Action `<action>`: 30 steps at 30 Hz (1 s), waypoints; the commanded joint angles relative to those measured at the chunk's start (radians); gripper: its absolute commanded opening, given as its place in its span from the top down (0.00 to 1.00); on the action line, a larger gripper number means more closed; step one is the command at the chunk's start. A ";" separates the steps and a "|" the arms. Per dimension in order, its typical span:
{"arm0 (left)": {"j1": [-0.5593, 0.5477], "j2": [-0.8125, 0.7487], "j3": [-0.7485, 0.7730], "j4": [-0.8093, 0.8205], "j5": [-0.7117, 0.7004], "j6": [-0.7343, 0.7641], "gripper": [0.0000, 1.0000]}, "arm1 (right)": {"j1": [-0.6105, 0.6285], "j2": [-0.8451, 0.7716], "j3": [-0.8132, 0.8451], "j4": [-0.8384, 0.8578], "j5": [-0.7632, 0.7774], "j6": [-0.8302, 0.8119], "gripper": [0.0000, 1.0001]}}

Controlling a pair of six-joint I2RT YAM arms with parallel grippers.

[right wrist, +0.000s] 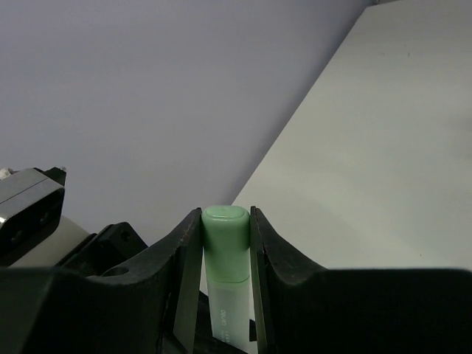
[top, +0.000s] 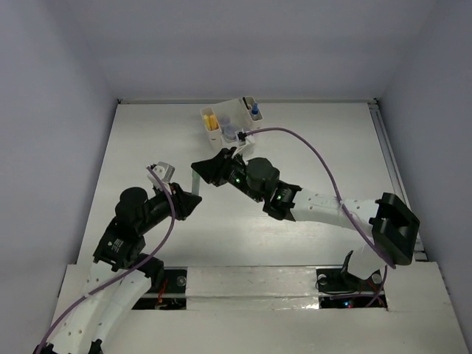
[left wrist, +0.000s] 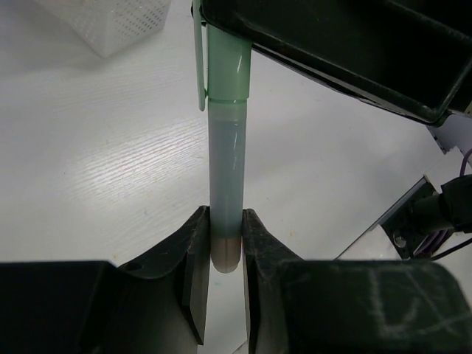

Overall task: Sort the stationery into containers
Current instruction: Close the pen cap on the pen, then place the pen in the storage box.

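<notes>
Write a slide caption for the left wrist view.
Left hand clamps the base of a green marker while the right hand holds its capped end.

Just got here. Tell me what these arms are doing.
Both arms are gripping one light green marker: the left end effector is clamped on its bare end, the right end effector on its cap. It looks like a handover, direction unclear. The cream organizer at the far side of the table already holds yellow markers and a blue-capped bottle.
</notes>
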 commanded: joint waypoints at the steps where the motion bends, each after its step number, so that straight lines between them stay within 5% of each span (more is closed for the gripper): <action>1: 0.043 0.004 0.037 0.181 -0.110 -0.010 1.00 | 0.104 0.005 -0.004 -0.100 -0.080 -0.014 1.00; 10: 0.053 -0.027 0.069 0.190 -0.181 0.004 1.00 | 0.156 0.061 -0.016 -0.174 -0.033 -0.020 1.00; 22: 0.053 0.101 0.328 0.322 -0.235 0.023 1.00 | 0.193 0.101 -0.154 -0.038 -0.212 0.055 1.00; 30: 0.053 0.167 0.392 0.331 -0.201 -0.003 1.00 | 0.213 0.072 -0.180 -0.021 -0.170 0.052 1.00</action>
